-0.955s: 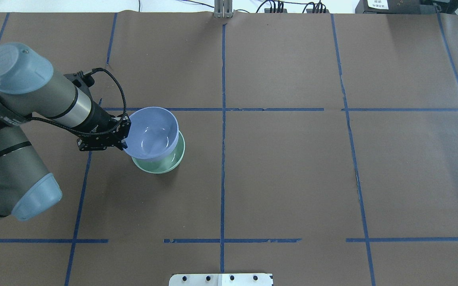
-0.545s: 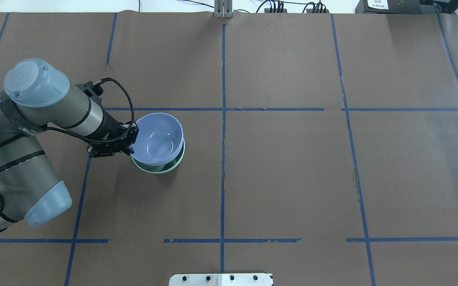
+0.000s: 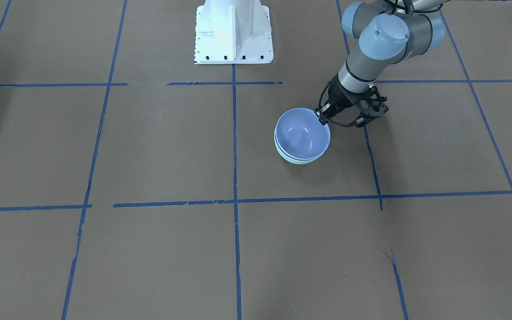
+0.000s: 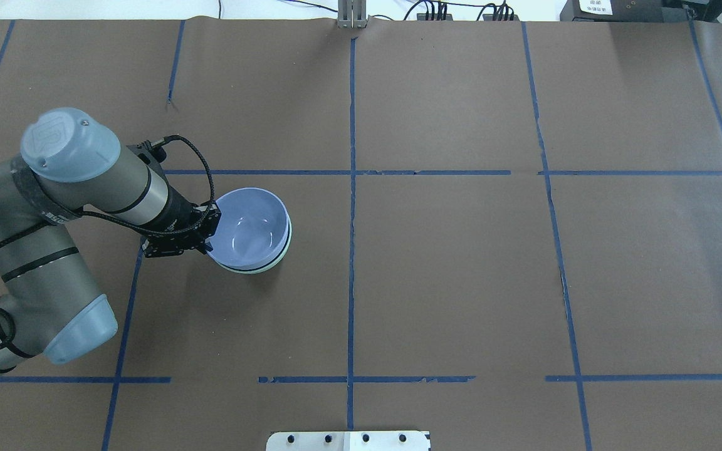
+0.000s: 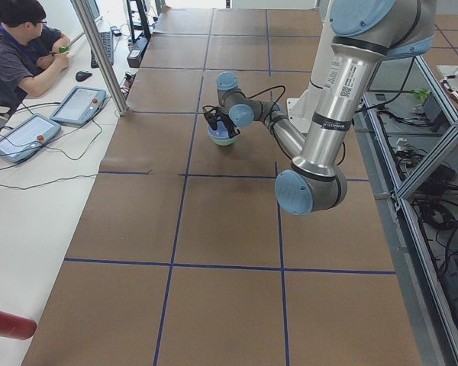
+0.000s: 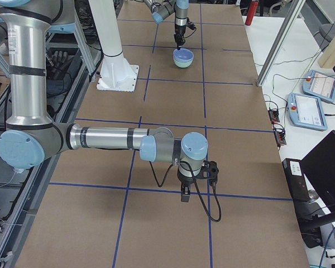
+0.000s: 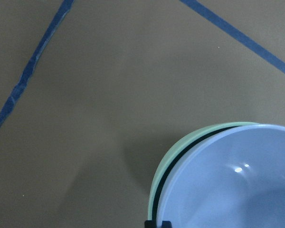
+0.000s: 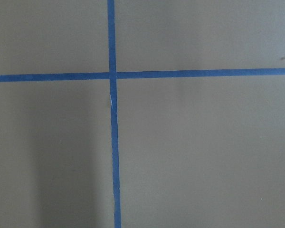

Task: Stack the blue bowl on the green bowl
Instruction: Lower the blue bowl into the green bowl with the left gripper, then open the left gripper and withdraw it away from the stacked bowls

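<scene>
The blue bowl (image 4: 251, 228) sits nested inside the green bowl (image 4: 249, 270), left of the table's middle. Only a thin mint rim of the green bowl shows around it. Both bowls also show in the front view, the blue bowl (image 3: 302, 133) on top and the green bowl (image 3: 300, 161) under it. My left gripper (image 4: 209, 235) is shut on the blue bowl's near-left rim. In the left wrist view the blue bowl (image 7: 237, 185) lies within the green rim (image 7: 180, 152). My right gripper (image 6: 185, 196) hangs over bare table far from the bowls. It is open.
The table is brown paper with blue tape lines (image 4: 351, 188). The white robot base (image 3: 234, 31) stands at the robot's side. A seated operator (image 5: 19, 53) with tablets is beyond the table's far edge. A red object (image 5: 4, 324) lies off that same edge.
My left gripper has lowered the blue bowl and shifted it slightly right, from tilted above the green bowl to nested level inside it.
</scene>
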Motion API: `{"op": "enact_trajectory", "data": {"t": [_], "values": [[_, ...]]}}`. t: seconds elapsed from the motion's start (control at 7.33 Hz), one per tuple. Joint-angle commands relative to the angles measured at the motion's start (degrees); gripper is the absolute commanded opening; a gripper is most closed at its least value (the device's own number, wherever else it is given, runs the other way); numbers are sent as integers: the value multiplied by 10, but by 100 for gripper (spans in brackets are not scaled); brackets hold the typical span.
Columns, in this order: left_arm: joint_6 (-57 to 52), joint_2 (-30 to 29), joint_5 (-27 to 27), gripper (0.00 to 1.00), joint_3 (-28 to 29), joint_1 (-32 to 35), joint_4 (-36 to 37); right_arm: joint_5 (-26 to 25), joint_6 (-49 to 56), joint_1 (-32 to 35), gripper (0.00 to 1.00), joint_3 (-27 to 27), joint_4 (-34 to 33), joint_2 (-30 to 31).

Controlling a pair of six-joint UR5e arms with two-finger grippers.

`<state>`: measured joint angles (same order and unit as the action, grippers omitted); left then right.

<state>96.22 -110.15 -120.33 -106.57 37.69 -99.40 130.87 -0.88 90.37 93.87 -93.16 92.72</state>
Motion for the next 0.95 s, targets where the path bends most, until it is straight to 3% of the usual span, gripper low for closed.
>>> {"op": "enact_trajectory", "data": {"t": [0.0,0.14,0.27,0.55,0.82], "values": [[3,-2,-1,0,2,-1,0,0,-1,0,100,0,0,0],[3,-2,-1,11,2,-1,-1,0,0,1,100,0,0,0],[3,-1,0,94,1,-1,-3,0,0,0,100,0,0,0],[-3,10,-10,100,-22,9,-4,0,-1,0,100,0,0,0],[-144,46,-90,100,-41,102,-2,0,-1,0,100,0,0,0]]}}
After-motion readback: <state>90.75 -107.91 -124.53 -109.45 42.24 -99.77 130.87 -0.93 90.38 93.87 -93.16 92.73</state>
